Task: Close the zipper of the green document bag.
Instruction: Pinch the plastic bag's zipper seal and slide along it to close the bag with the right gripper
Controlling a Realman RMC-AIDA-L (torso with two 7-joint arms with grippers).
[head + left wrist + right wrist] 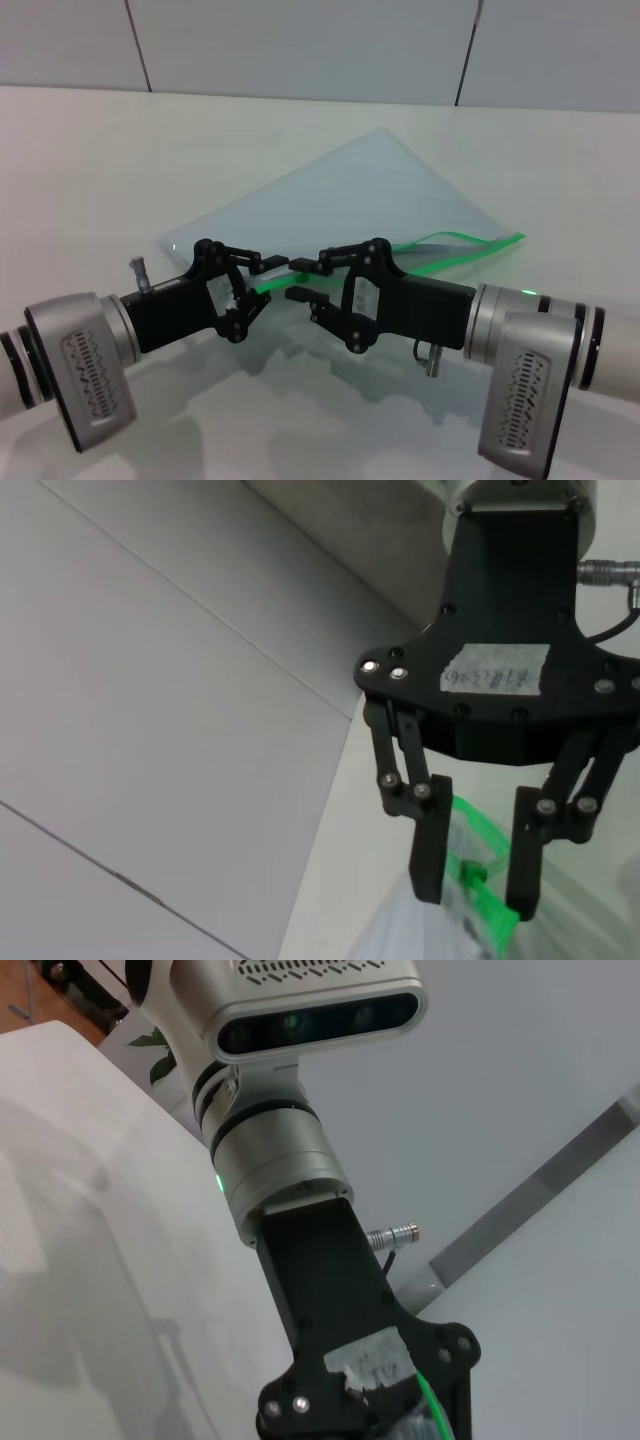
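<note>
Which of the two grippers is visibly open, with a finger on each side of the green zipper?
The right gripper: its fingers stand apart, straddling the zipper. The left gripper faces it from the opposite side.

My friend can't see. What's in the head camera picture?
Two black robot grippers, left gripper and right gripper, meet over the bright green zipper edge of a flat, see-through pale blue plastic document bag on a white table.

White table (90, 170), grey panelled wall (300, 45)
</note>
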